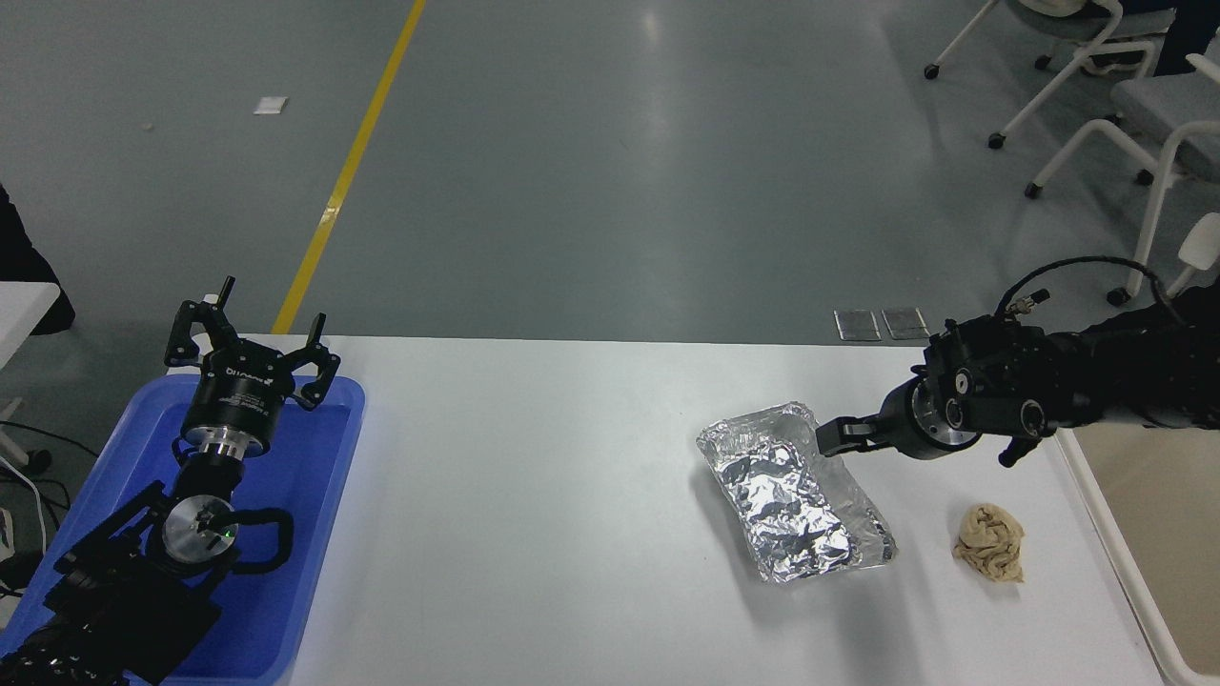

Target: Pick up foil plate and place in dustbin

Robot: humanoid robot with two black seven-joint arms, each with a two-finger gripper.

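Note:
The foil plate (pixel 794 492) is a shiny, crinkled silver tray lying on the white table (pixel 534 495), right of centre. My right gripper (pixel 831 438) comes in from the right edge and hangs low at the plate's far right rim, pointing nearly straight down. It is seen edge-on, so its opening does not show. The dustbin (pixel 1110 543) is a cream-white bin with a beige inside at the table's right edge, partly cut off by the picture. My left gripper (pixel 250 348) is parked open over the blue tray at the lower left.
A small crumpled tan paper ball (pixel 991 543) lies between the foil plate and the dustbin. A blue plastic tray (pixel 315 514) sits at the table's left end under the left arm. White chairs (pixel 1096 86) stand on the floor at the far right.

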